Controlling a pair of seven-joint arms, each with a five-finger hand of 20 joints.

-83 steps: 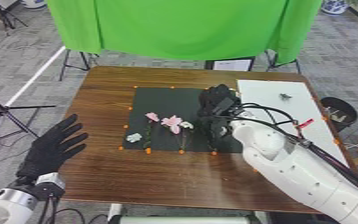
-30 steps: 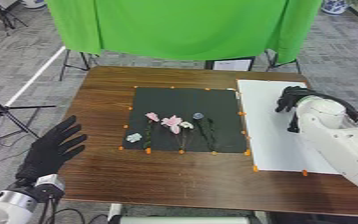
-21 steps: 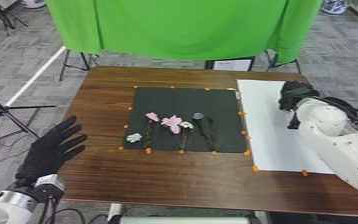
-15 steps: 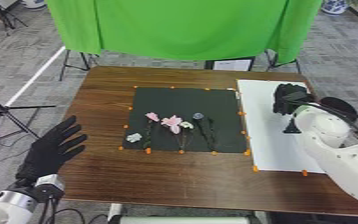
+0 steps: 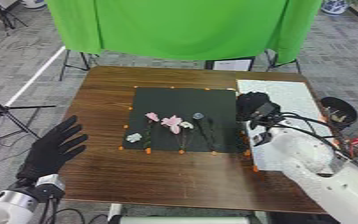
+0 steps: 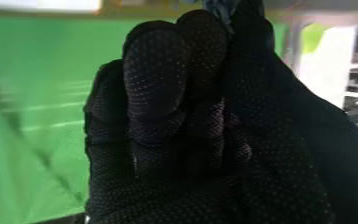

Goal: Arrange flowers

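Note:
In the head view, my right hand (image 5: 254, 104) is over the seam between the black sheet (image 5: 171, 97) and the white sheet (image 5: 286, 92). In the right wrist view, the fingers and thumb of my right hand (image 6: 162, 105) pinch a bluish-grey flower (image 6: 220, 7), mostly hidden. On the black sheet lie a small white flower (image 5: 134, 137), a pink flower (image 5: 152, 116), a larger pink one (image 5: 172, 122), another white one (image 5: 186, 125) and a bluish-purple one (image 5: 198, 116), several with stems toward the front. My left hand (image 5: 51, 150) stays open off the table's left side.
Orange markers line the sheets' edges. The brown table (image 5: 113, 172) extends around them, and a green cloth (image 5: 184, 30) hangs behind it. A black bin (image 5: 339, 111) stands off the right side, a tripod (image 5: 7, 112) off the left.
From the white sheet's right part, my right hand has moved left to the black sheet's right edge. The small flower seen earliest on the white sheet is gone from there. My left hand kept still.

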